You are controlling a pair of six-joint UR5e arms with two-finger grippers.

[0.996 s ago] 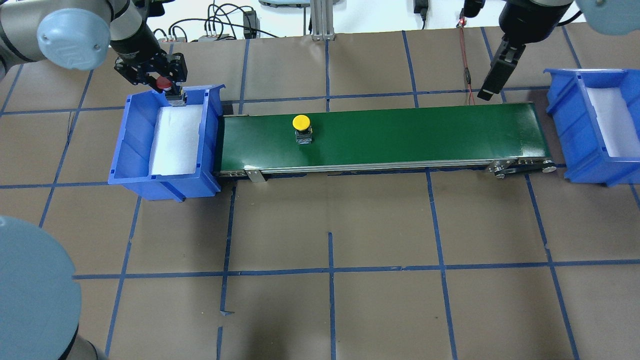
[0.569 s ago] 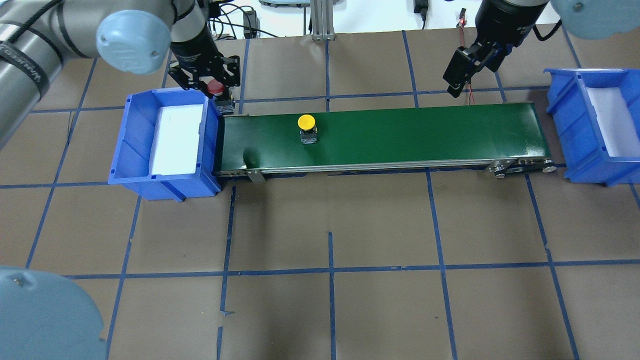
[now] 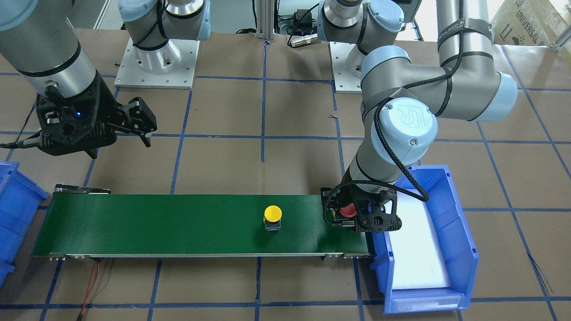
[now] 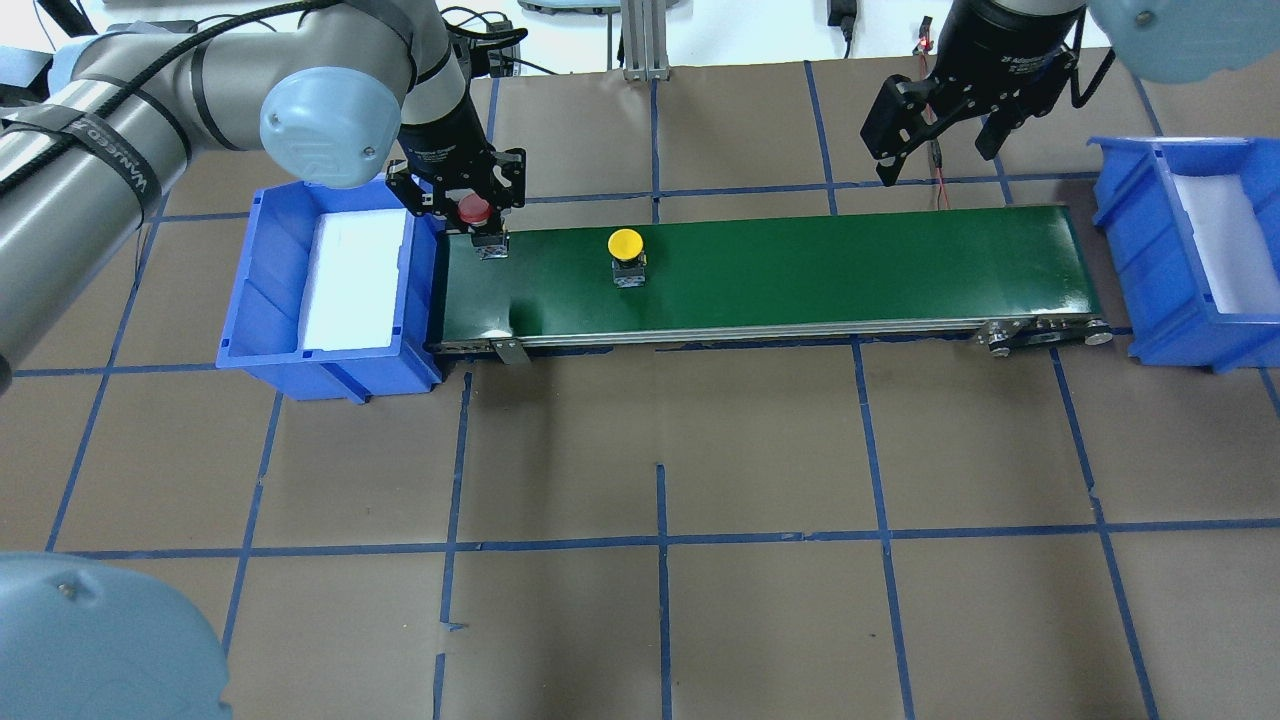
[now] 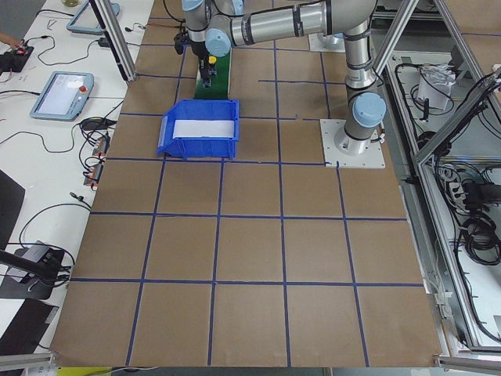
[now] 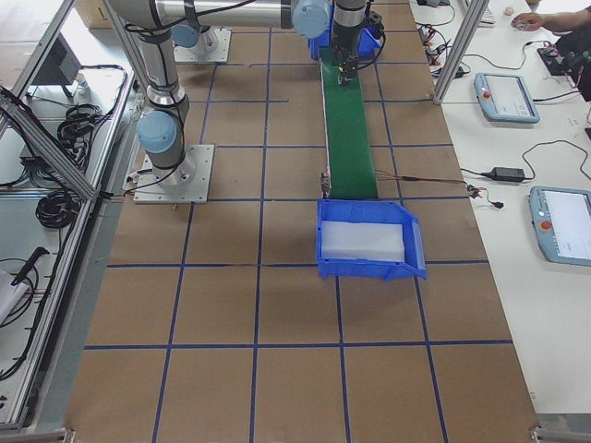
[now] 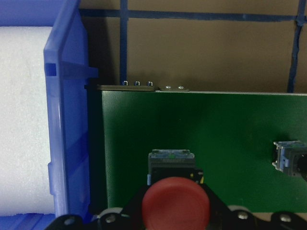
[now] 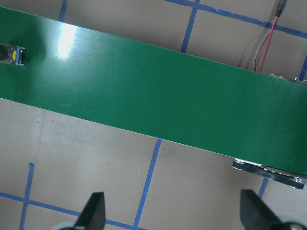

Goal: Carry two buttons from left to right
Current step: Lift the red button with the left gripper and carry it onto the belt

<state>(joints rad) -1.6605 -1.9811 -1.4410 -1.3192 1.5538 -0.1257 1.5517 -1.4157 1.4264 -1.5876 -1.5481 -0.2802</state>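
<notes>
There are two buttons: one yellow button (image 4: 626,243) and one red button (image 4: 473,208). There are two blue bins, a left bin (image 4: 270,290) and a right bin (image 4: 1140,250), and each has one white foam pad, so two pads (image 4: 355,280) in all. One green belt (image 4: 800,270) runs between them. There are two arms, the left arm (image 4: 150,100) and the right arm (image 4: 1010,40). Each ends in one claw, so two claws: the left claw (image 4: 474,214) and the right claw (image 4: 936,150). Two base plates (image 3: 156,67) sit on the one worktop (image 4: 760,450). One red-and-black wire (image 3: 91,283) lies there. Two tablets (image 6: 506,97) lie on the side bench.
</notes>
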